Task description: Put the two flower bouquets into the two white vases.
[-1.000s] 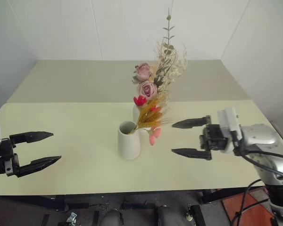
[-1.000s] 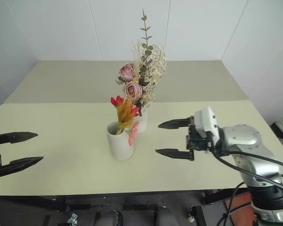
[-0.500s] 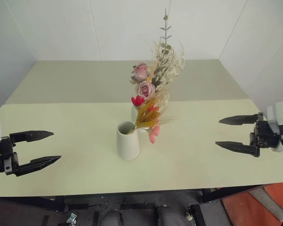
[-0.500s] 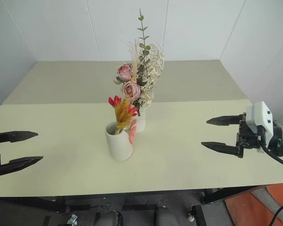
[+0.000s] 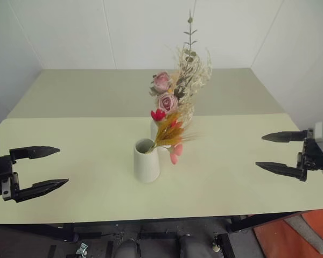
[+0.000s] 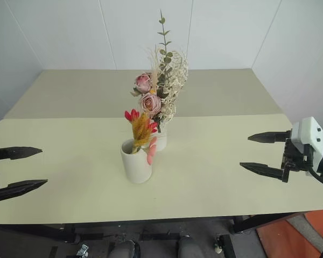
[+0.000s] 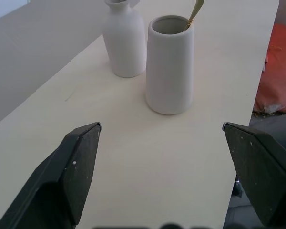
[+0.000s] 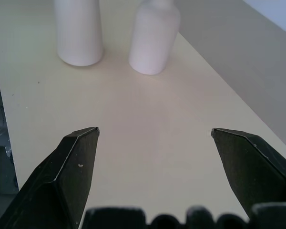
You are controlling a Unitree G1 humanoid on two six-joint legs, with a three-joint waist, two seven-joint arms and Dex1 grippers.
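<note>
Flanking both filled vases [image 5: 147, 160] on the pale table [image 5: 86, 161], left hand [image 5: 40, 167] and right hand [image 5: 274, 152] wide apart, empty.

Even, bright, soft light; faint shadows; all views sharp.

The table [image 5: 70, 134] lay bare on both sides, giving grippers open passage from the left and right edges toward the middle. There the wide-mouthed vase [image 5: 146, 161] stood nearer the front edge, the bottle vase [image 7: 124, 40] just behind it, and their bouquets [image 5: 177, 91] rose tall, blocking approach from overhead.
</note>
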